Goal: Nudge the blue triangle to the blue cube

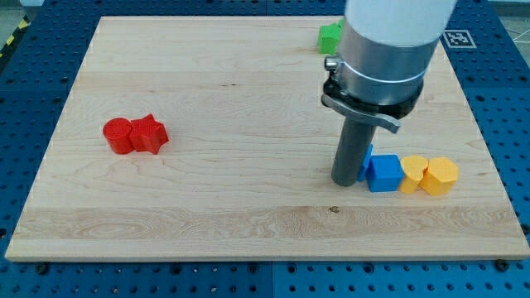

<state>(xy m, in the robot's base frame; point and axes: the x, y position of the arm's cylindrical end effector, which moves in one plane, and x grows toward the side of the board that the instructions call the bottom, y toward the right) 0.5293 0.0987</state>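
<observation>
My tip rests on the board at the view's right, just left of the blue blocks. The blue cube sits right of the tip. The blue triangle is mostly hidden behind the rod; only a small blue sliver shows between the rod and the cube, touching the cube's left side. The tip is touching or nearly touching the triangle.
Two yellow blocks sit in a row right of the blue cube, touching it. A red cylinder and a red star sit together at the view's left. A green block is at the top, partly behind the arm. The wooden board ends at blue perforated table.
</observation>
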